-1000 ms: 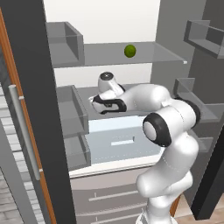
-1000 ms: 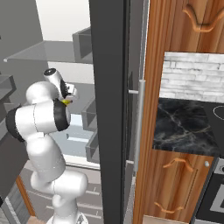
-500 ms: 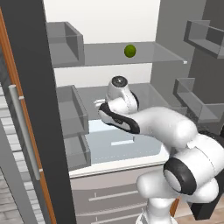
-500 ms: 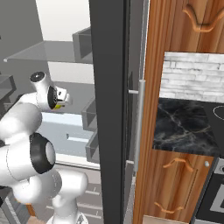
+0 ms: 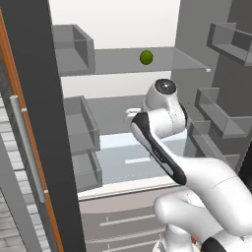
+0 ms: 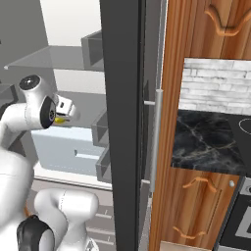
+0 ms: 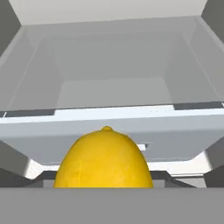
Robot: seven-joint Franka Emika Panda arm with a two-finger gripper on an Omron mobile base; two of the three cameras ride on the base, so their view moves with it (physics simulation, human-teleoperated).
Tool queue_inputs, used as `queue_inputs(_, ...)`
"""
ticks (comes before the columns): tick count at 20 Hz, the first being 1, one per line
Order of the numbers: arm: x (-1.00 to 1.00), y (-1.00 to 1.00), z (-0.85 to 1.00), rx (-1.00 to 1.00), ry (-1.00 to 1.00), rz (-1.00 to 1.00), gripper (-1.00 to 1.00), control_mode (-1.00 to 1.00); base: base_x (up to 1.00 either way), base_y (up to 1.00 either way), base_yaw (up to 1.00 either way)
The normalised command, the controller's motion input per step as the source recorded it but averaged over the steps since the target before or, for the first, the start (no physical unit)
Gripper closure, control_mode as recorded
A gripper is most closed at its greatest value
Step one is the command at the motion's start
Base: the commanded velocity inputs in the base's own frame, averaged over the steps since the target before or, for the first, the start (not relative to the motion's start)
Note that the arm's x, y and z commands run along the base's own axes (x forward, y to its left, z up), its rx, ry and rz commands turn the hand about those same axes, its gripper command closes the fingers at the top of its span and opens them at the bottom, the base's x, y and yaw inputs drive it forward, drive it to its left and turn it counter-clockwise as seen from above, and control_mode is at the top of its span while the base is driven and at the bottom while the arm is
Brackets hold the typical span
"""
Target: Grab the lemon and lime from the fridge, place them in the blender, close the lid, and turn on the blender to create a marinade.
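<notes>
Inside the fridge (image 5: 197,64), lime (image 5: 146,57) shelved (gripper (image 6: 62,117) grips lemon (image 7: 104,158)).

Glossy white rounded arm (image 5: 197,177) with dark joints.

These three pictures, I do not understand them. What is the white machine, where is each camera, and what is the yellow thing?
The white machine is a robot arm reaching into an open fridge. Two cameras ride on its base, behind the arm to its left and right. The third sits on the hand and looks along the gripper. The yellow thing is the lemon, held in that gripper over the pale drawer. The lime lies on the upper glass shelf.
</notes>
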Motion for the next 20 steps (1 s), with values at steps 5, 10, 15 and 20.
queue_inputs(5, -1.0, -0.47, 0.03, 0.0, -0.01, -0.09, 1.0, -1.0, 0.0, 0.0, 0.0)
queue_inputs(10, -0.93, -0.11, -0.01, 0.0, 0.01, -0.03, 1.0, -1.0, 0.0, 0.0, 0.0)
queue_inputs(15, -0.13, 0.11, -0.29, -0.06, 0.21, 0.0, 1.0, -1.0, 0.0, 0.0, 0.0)
queue_inputs(20, -0.37, 0.09, -0.08, 0.0, 0.01, 0.0, 1.0, 1.0, -0.4, 0.02, -0.01)
